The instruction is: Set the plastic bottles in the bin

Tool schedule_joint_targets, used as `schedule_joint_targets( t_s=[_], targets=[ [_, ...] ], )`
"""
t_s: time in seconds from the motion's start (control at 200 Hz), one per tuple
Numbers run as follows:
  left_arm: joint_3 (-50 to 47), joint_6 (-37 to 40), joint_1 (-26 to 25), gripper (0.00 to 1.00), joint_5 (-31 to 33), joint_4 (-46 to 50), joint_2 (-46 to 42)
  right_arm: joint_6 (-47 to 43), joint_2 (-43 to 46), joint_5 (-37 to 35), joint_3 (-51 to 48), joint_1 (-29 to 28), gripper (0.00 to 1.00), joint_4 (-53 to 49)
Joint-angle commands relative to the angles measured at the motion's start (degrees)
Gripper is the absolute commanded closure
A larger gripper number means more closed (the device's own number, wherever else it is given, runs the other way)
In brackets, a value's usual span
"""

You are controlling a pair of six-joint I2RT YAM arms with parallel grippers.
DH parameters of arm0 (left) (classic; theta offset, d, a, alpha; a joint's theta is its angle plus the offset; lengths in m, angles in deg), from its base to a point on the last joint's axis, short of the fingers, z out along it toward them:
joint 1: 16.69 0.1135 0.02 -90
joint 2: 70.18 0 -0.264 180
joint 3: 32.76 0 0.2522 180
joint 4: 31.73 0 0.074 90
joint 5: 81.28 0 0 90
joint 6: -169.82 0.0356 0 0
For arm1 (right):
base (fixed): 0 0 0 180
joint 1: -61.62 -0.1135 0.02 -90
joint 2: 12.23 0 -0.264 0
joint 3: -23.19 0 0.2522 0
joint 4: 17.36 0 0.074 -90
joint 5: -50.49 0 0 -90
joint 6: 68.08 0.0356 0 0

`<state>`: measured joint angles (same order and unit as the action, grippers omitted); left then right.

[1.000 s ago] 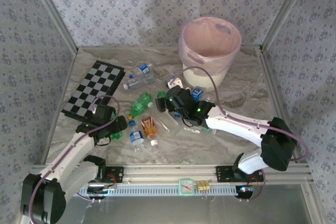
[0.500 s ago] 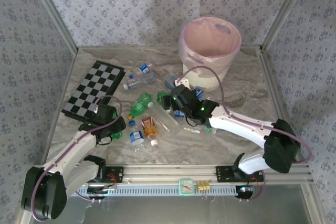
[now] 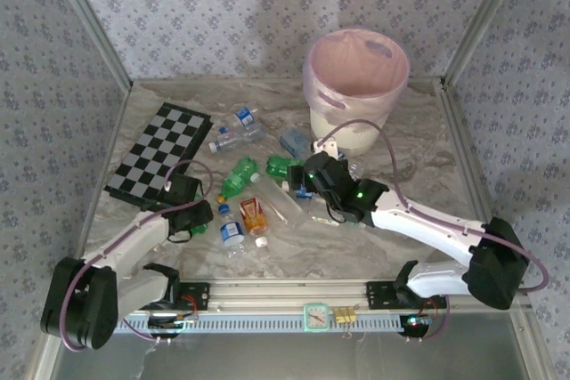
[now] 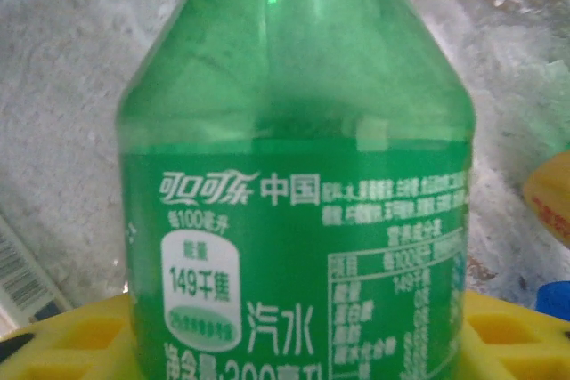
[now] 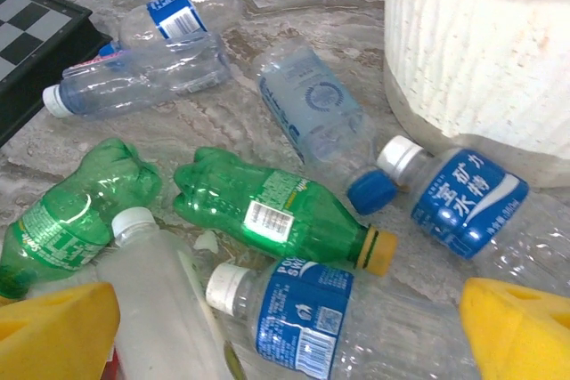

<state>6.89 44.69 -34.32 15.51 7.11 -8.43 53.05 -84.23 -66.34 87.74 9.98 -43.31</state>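
- L arm: low, stretched fwd from base, wrist near table; L gripper (image 3: 194, 220) closed, yellow pads (image 4: 62, 340) pressed on either side of green bottle (image 4: 294, 175)
- R arm: reaching fwd-left across table centre; wrist angled down; R gripper (image 3: 305, 179) spread wide, fingertips (image 5: 58, 331) well apart

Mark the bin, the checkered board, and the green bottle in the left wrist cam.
bin (image 3: 352, 106), top external view, front wall below the rim.
checkered board (image 3: 160, 153), top external view, middle of its top face.
green soda bottle (image 4: 294, 255), left wrist view, middle of its label.
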Motion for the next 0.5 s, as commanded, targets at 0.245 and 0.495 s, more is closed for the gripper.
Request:
schedule_joint_targets(
  t_s=[0.245, 0.495],
  targets=[
    [1.85, 0.03, 0.14, 0.54, 0.42, 1.16, -8.71, 2.59, 5.27, -0.39, -4.63, 3.91, 0.00, -1.36],
    [9.95, -0.61, 0.13, 0.57, 0.69, -1.77, -16.58, 3.49, 6.09, 4.99, -7.04, 8.88, 0.00, -1.13]
  ],
)
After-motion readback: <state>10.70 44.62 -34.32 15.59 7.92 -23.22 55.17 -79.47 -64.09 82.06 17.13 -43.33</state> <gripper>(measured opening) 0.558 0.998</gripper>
